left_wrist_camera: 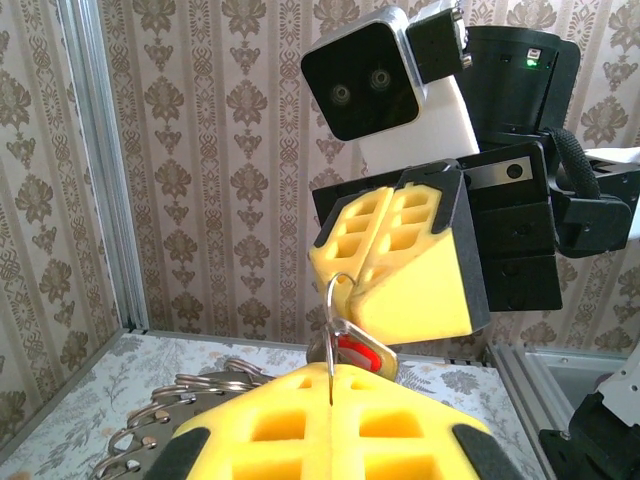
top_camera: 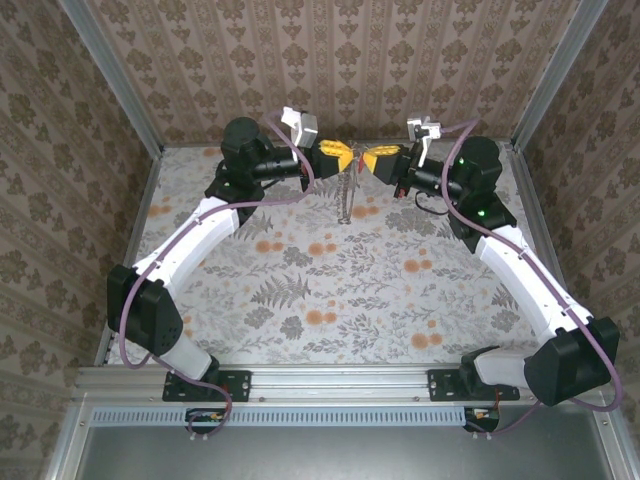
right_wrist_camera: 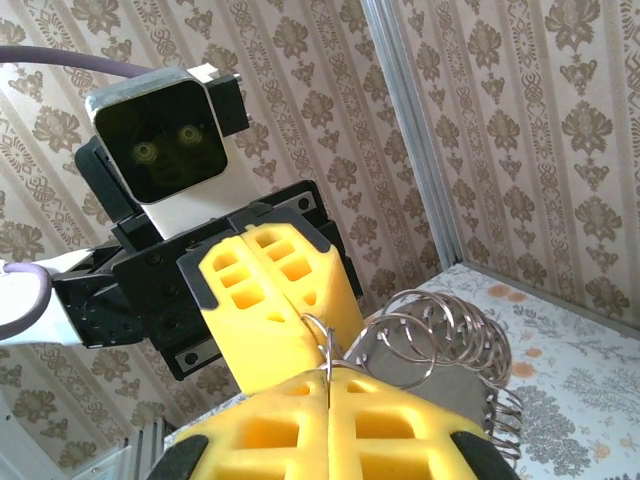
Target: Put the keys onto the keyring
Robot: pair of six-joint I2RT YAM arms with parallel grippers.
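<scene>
Left pincer (left_wrist_camera: 330, 385), right pincer (right_wrist_camera: 328, 385) pinch keyring (left_wrist_camera: 190, 390) (red key (left_wrist_camera: 358, 352) hanging).

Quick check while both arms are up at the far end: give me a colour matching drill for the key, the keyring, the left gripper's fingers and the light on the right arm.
Things:
1. key
2. keyring
3. fingers of the left gripper
4. light on the right arm

Colours:
A. yellow
B. green
C. dull metal
D. red

Pairs: 1-D, 2-C, 3-A, 4-B
</scene>
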